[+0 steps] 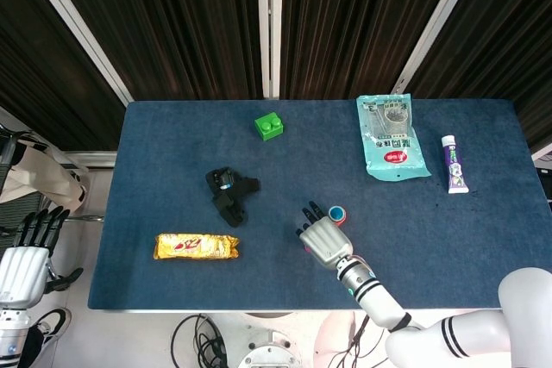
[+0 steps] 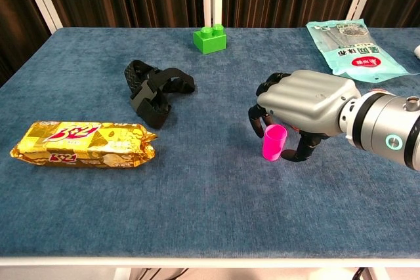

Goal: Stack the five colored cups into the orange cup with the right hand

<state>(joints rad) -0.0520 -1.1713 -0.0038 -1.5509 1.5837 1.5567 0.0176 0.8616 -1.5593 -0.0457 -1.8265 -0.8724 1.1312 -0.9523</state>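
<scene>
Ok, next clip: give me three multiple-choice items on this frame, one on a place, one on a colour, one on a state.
1. Where is the green block?
A. Far side of the table
B. Beside the snack pack
C. Under the right hand

2. What colour is the cup at the right hand?
A. Yellow
B. Pink
C. Blue

3. How does that cup stand?
A. On its side
B. Upside down
C. Upright, mouth up

Answers: 1 A, it sits near the far edge. 2 B, it is plainly pink. 3 C, its open rim faces up, with the fingers curled around it.
</scene>
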